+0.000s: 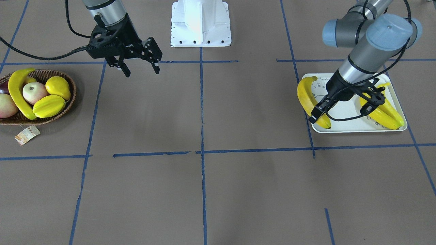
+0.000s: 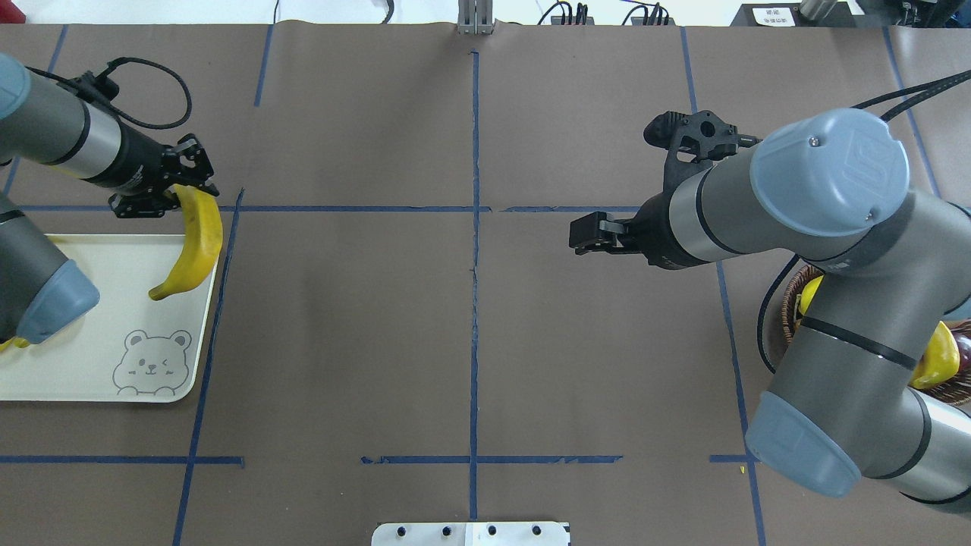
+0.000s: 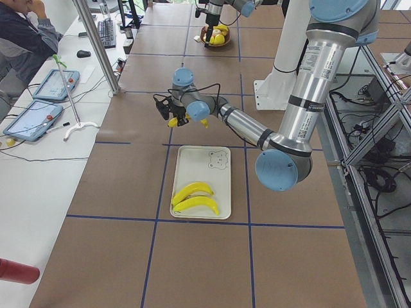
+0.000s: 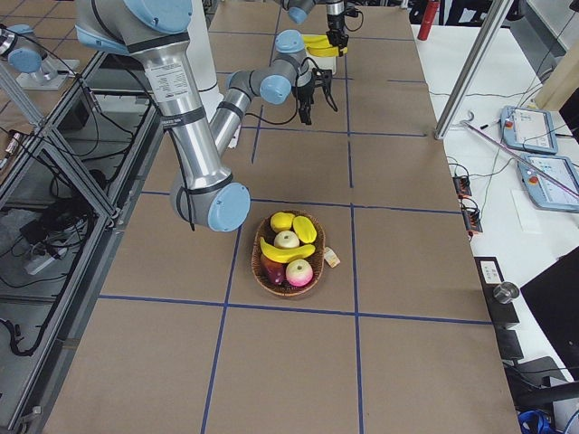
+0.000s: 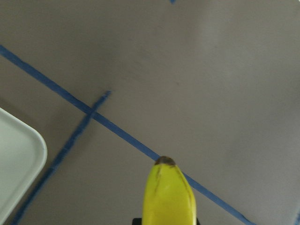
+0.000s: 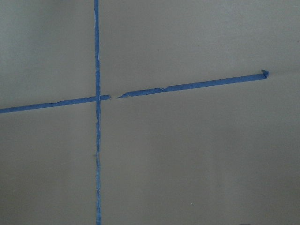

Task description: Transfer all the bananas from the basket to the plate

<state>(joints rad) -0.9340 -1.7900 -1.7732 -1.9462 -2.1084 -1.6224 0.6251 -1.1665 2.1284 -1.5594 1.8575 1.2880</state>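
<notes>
My left gripper [image 1: 316, 115] [image 2: 180, 191] is shut on the blossom end of a yellow banana [image 1: 306, 98] [image 2: 199, 243]. It holds the banana above the inner far edge of the off-white bear plate [image 1: 344, 123] [image 2: 91, 334]. The left wrist view shows the banana's tip [image 5: 165, 187] over the table. Two more bananas [image 1: 385, 114] [image 3: 192, 197] lie on the plate. One banana [image 1: 17, 92] [image 4: 285, 251] lies in the wicker basket [image 1: 69, 102]. My right gripper [image 1: 141, 69] [image 2: 588, 232] is open and empty, in the air between the basket and the table's middle.
The basket also holds a ridged starfruit [image 1: 49, 106], a plump yellow fruit [image 1: 58, 86] and apples [image 1: 34, 92]. A paper tag [image 1: 27, 134] lies on the table beside it. The robot's white base [image 1: 201, 23] stands at the table's edge. Blue tape lines cross the brown table.
</notes>
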